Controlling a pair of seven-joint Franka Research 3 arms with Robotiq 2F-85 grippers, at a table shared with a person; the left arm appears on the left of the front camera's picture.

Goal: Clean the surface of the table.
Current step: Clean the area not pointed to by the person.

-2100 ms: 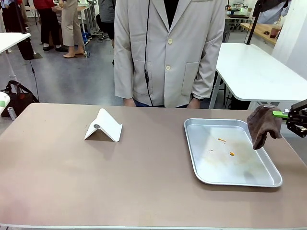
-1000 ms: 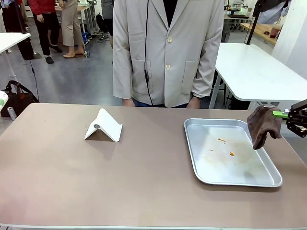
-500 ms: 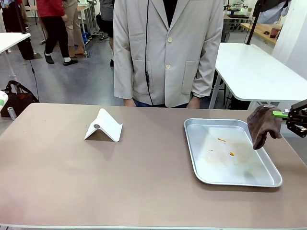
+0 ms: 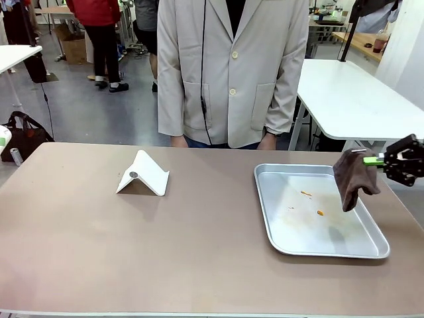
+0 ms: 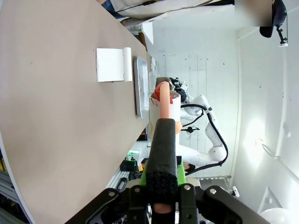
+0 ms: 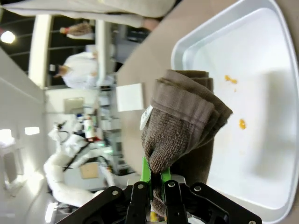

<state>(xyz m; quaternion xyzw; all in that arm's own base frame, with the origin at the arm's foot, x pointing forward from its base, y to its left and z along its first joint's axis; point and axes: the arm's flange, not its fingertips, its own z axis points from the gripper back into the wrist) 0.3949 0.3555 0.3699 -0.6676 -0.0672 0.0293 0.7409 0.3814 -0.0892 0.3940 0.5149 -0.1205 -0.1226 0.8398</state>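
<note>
Bench [image 4: 132, 265], brownish-taupe with a pale edge, spans the front view, its near strip from 7 to 5 o'clock lying open. The left hand [image 5: 162, 140], clenched, hangs beside the bench's edge. At 4 o'clock a metal tray [image 4: 263, 212] dotted with orange spots [image 4: 320, 212] sits close to the right edge. At 10 o'clock is a folded white stand [image 4: 143, 174], well apart from the tray. At 2 o'clock the right hand [image 4: 370, 160] grasps a brown cloth [image 4: 353, 179] above the tray's far right rim. At 12 o'clock a person [image 4: 232, 73] stands against the far edge.
</note>
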